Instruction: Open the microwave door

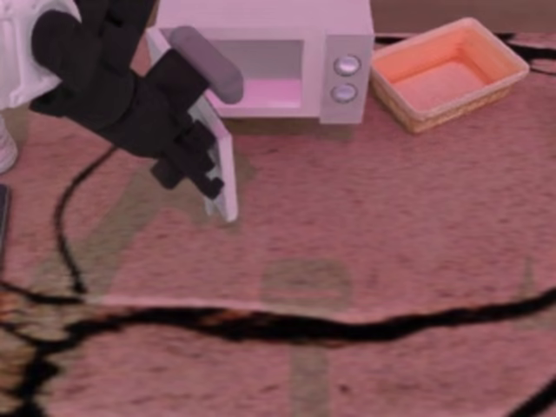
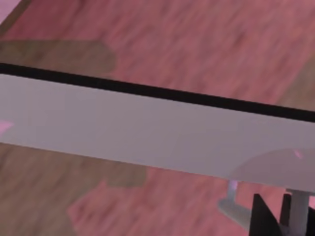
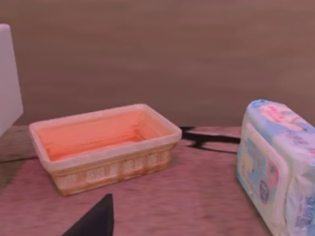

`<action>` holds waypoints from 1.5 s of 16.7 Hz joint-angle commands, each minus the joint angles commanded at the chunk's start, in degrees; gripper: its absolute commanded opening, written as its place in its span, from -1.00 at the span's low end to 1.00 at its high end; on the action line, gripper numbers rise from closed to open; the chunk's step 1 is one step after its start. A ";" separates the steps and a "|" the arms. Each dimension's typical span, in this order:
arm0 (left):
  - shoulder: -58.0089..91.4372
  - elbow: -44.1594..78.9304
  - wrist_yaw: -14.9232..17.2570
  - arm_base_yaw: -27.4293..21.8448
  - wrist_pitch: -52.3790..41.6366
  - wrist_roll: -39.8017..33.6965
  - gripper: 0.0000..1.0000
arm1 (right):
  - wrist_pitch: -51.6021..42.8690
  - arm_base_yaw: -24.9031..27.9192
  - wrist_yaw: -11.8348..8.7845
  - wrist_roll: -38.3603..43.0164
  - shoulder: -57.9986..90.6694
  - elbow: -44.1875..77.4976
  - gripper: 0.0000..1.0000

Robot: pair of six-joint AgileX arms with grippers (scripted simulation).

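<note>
One microwave (image 1: 287, 61), two knobs (image 1: 346, 78), door (image 1: 221, 165) swung open; left gripper (image 1: 204, 174) at door edge, finger state unclear. One basket (image 1: 447, 74).

microwave (image 1: 287, 35) is plain white with two silver knobs (image 1: 346, 78) and a pale pinkish inside. basket (image 1: 447, 71) next to it is tan wicker, orange inside. bench (image 1: 391, 252) is mottled pink-brown with wavy black lines. left gripper (image 1: 195, 174) is black. wipes pack (image 3: 278, 162) near the basket is pale blue and white.
</note>
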 joint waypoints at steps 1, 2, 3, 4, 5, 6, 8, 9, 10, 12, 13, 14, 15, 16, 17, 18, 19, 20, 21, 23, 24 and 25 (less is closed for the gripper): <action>0.00 0.00 0.00 0.00 0.00 0.00 -1.00 | 0.00 0.00 0.00 0.00 0.00 0.00 1.00; 0.00 0.00 0.00 0.00 0.00 0.00 -1.00 | 0.00 0.00 0.00 0.00 0.00 0.00 1.00; 0.00 0.00 0.00 0.00 0.00 0.00 -1.00 | 0.00 0.00 0.00 0.00 0.00 0.00 1.00; 0.00 0.00 0.00 0.00 0.00 0.00 -1.00 | 0.00 0.00 0.00 0.00 0.00 0.00 1.00; 0.00 0.00 0.00 0.00 0.00 0.00 -1.00 | 0.00 0.00 0.00 0.00 0.00 0.00 1.00; 0.00 0.00 0.00 0.00 0.00 0.00 -1.00 | 0.00 0.00 0.00 0.00 0.00 0.00 1.00; 0.00 0.00 0.00 0.00 0.00 0.00 -1.00 | 0.00 0.00 0.00 0.00 0.00 0.00 1.00; 0.00 0.00 0.00 0.00 0.00 0.00 -1.00 | 0.00 0.00 0.00 0.00 0.00 0.00 1.00; 0.00 0.00 0.00 0.00 0.00 0.00 -1.00 | 0.00 0.00 0.00 0.00 0.00 0.00 1.00; 0.00 0.00 0.00 0.00 0.00 0.00 -1.00 | 0.00 0.00 0.00 0.00 0.00 0.00 1.00; 0.00 0.00 0.00 0.00 0.00 0.00 -1.00 | 0.00 0.00 0.00 0.00 0.00 0.00 1.00; 0.00 0.00 0.00 0.00 0.00 0.00 -1.00 | 0.00 0.00 0.00 0.00 0.00 0.00 1.00; -0.02 -0.02 0.25 -0.22 -0.03 -0.12 -1.00 | 0.00 0.00 0.00 0.00 0.00 0.00 1.00; 0.01 -0.06 0.32 -0.14 -0.13 0.06 -1.00 | 0.00 0.00 0.00 0.00 0.00 0.00 1.00; 0.09 -0.17 0.59 0.18 -0.48 0.76 -1.00 | 0.00 0.00 0.00 0.00 0.00 0.00 1.00; 0.12 -0.24 1.02 0.65 -0.93 1.86 -1.00 | 0.00 0.00 0.00 0.00 0.00 0.00 1.00; 0.03 -0.19 1.61 1.23 -1.34 3.26 -1.00 | 0.00 0.00 0.00 0.00 0.00 0.00 1.00; -0.21 -0.03 2.32 1.88 -1.67 4.90 -1.00 | 0.00 0.00 0.00 0.00 0.00 0.00 1.00; -0.51 0.13 3.11 2.57 -2.01 6.64 -1.00 | 0.00 0.00 0.00 0.00 0.00 0.00 1.00; -0.74 0.05 4.40 3.87 -2.93 9.60 -1.00 | 0.00 0.00 0.00 0.00 0.00 0.00 1.00; -0.66 -0.14 4.75 4.27 -3.39 10.49 -1.00 | 0.00 0.00 0.00 0.00 0.00 0.00 1.00; -0.58 -0.26 4.87 4.44 -3.63 10.87 -1.00 | 0.00 0.00 0.00 0.00 0.00 0.00 1.00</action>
